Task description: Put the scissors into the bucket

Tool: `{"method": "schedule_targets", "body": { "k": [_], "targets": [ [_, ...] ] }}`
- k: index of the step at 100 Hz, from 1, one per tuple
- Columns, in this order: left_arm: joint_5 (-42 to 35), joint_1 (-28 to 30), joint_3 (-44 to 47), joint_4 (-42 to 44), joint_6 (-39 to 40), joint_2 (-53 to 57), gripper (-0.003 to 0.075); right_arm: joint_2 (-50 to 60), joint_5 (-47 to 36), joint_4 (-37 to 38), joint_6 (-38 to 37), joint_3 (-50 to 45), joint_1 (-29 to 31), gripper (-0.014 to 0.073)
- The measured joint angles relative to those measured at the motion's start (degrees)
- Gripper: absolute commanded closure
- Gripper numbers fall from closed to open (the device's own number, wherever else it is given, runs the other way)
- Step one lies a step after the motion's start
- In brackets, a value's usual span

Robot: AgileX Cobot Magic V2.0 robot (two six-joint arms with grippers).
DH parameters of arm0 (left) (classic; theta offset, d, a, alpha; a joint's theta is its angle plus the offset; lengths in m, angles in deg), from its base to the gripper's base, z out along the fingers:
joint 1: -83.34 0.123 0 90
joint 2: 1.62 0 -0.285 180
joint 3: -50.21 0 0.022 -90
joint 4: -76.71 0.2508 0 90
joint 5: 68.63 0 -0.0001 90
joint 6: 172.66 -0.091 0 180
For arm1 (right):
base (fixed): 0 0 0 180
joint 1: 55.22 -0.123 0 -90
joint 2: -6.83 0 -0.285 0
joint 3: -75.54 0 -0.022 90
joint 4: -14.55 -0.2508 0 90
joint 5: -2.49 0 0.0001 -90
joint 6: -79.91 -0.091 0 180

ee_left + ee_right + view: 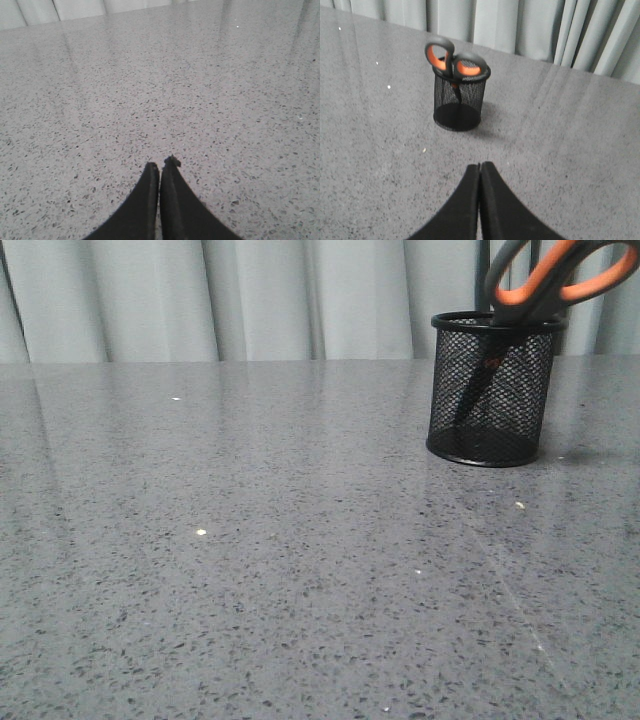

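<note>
The scissors (560, 278) are seen standing blades-down inside the bucket (490, 390), with the orange-lined handles leaning out over its rim. The right gripper (479, 167) is pressed closed and empty, well apart from the bucket. The left gripper (161, 166) is likewise closed on nothing above the table (250, 540).

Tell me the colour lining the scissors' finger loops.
Orange, inside dark grey handles of the scissors; clearest in the right wrist view.

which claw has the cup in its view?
The right claw: its camera shows the cup holding the scissors. The left claw sees only bare table.
</note>
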Motion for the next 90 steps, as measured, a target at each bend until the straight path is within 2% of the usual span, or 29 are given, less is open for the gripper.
{"method": "schedule_targets", "body": {
  "k": [20,32,44,58,67,90],
  "targets": [
    [0.0,0.0,0.0,0.0,0.0,0.0,0.074,0.0,-2.76,0.12,-1.78,-5.87,4.58,0.0638],
    [0.0,0.0,0.0,0.0,0.0,0.0,0.074,0.0,-13.57,0.22,-4.93,-12.05,9.97,0.0638],
    [0.0,0.0,0.0,0.04,0.0,0.0,0.074,0.0,-28.57,0.22,-5.67,-19.76,15.65,0.0638],
    [0.0,0.0,0.0,0.04,0.0,0.0,0.0739,0.0,-39.52,0.58,-5.81,-27.57,17.91,0.0638],
    [0.0,0.0,0.0,0.04,0.0,0.0,0.074,0.0,-41.97,2.1,-5.84,-30.99,17.91,0.0638],
    [0.0,0.0,0.0,0.13,0.0,0.0,0.074,0.0,-37.0,4.58,-5.84,-31.01,17.91,0.0638]
  ]
}}
